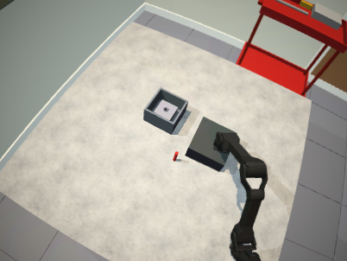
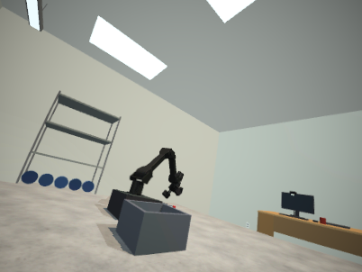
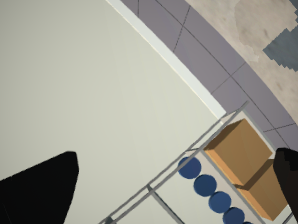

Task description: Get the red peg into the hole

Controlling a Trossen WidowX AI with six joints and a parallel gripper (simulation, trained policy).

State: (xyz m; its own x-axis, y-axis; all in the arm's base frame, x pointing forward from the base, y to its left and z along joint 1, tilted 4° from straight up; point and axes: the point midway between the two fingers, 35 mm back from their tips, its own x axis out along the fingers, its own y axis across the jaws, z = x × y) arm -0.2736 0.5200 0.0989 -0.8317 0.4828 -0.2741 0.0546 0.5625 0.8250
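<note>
Box matt; desk wood-look; pedestal dk, matt.

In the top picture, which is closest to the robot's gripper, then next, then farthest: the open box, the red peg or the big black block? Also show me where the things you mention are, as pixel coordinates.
1. Black block (image 1: 205, 136) (image 2: 116, 203), under the arm's base.
2. Red peg (image 1: 175, 156) (image 2: 174, 207), left of the block.
3. Open box (image 1: 157, 122) (image 2: 155, 231), above the peg in the picture.
</note>
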